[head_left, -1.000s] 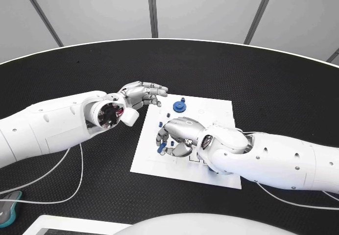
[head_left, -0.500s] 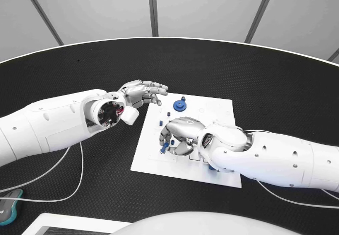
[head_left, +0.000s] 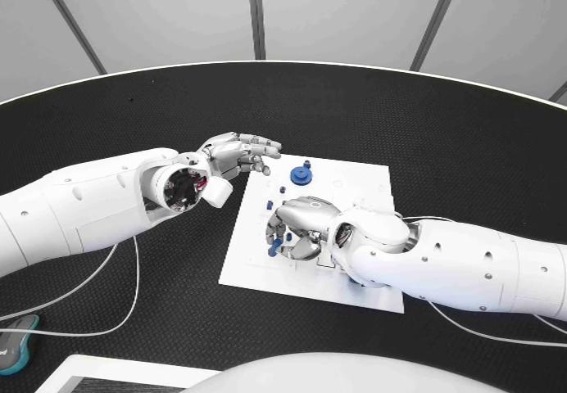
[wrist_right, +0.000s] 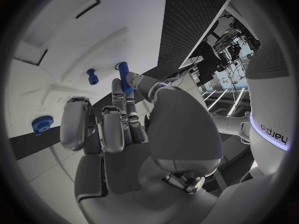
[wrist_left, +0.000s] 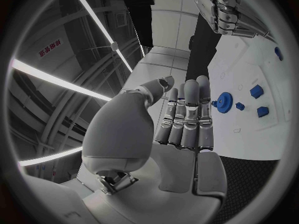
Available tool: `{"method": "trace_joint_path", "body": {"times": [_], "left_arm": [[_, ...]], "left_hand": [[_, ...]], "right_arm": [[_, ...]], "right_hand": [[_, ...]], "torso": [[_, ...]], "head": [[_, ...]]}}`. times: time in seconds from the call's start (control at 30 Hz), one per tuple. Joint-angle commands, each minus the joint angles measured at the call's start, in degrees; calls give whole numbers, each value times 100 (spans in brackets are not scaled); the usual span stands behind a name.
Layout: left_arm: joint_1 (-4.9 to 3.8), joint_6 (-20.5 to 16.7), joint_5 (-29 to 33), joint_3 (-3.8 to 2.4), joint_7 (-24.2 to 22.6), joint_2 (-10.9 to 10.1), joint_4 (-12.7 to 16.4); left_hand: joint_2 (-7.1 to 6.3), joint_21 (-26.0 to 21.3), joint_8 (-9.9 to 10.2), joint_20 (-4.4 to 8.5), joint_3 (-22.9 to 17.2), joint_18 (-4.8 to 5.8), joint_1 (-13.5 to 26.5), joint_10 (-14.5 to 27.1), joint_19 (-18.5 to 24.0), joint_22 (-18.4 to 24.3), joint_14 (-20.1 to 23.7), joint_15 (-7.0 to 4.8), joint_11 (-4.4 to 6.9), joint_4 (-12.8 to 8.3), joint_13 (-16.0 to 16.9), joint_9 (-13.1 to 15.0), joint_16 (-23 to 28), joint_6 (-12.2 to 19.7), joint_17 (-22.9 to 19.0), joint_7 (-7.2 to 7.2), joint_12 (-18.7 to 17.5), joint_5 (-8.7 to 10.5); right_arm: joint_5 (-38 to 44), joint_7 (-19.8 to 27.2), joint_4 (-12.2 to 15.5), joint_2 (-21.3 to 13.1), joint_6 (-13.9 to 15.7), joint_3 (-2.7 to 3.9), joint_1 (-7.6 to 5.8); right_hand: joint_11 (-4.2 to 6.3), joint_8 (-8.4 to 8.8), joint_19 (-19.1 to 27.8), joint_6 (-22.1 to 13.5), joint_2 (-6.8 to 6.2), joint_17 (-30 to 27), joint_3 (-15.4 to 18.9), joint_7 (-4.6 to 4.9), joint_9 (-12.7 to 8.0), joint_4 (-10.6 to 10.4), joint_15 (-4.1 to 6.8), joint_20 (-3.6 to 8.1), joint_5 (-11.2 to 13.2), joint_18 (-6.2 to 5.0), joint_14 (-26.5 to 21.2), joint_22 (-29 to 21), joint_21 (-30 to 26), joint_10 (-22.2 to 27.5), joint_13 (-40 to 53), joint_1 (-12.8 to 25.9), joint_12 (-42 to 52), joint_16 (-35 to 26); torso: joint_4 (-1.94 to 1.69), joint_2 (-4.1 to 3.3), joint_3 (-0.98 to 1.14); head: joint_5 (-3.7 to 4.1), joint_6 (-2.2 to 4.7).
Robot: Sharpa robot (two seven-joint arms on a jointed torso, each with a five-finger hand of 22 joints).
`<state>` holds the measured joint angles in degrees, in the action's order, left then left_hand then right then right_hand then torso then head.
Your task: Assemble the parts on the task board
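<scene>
Over the white board (head_left: 355, 184), the right hand (head_left: 298, 228) pinches a small blue peg (wrist_right: 123, 76), apparently between thumb and finger. The left hand (head_left: 240, 155) hovers just off the board's far corner, fingers pressed together, near a blue gear (head_left: 300, 177).

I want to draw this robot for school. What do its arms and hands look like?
Both arms are fat, smooth white tubes with small dark screw dots. The left arm ends in a round dark wrist opening with a red bit inside. Thin white cables trail from the arms over the black table. The left hand and right hand are shiny silver metal with jointed fingers.
</scene>
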<state>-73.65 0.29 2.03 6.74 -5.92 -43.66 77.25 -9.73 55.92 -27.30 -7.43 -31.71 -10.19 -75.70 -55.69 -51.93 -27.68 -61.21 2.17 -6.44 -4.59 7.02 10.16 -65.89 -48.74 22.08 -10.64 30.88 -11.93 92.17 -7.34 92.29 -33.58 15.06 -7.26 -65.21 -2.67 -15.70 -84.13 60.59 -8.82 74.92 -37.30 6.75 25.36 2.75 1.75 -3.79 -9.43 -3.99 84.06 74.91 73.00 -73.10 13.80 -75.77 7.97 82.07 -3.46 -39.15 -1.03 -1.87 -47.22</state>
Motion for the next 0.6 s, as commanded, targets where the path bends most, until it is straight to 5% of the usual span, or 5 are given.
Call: {"method": "trace_joint_path", "body": {"times": [0.03,0.6], "left_arm": [[0,-1,0,0,1,0,0],[0,2,0,0,5,6,-4]], "left_hand": [[54,-29,10,-6,41,-39,8,40,-21,9,29,7,-7,-1,8,-3,2,29,-10,6,42,-11],[54,-29,10,-6,41,-39,8,40,-21,9,29,7,-7,-1,8,-3,2,29,-10,6,42,-11]], "right_arm": [[71,-31,-16,4,18,-1,0],[192,-93,-28,73,-71,-3,6]], "right_hand": [[7,-17,-75,-4,57,146,-2,25,12,21,26,27,-41,-1,320,57,-11,-28,7,-10,7,22],[6,-17,-76,-6,61,149,-2,26,14,21,25,27,-43,0,321,59,-9,-28,9,-10,6,24]], "torso": [[2,1,-2],[2,1,-4]], "head": [[-1,1],[11,-8]]}}
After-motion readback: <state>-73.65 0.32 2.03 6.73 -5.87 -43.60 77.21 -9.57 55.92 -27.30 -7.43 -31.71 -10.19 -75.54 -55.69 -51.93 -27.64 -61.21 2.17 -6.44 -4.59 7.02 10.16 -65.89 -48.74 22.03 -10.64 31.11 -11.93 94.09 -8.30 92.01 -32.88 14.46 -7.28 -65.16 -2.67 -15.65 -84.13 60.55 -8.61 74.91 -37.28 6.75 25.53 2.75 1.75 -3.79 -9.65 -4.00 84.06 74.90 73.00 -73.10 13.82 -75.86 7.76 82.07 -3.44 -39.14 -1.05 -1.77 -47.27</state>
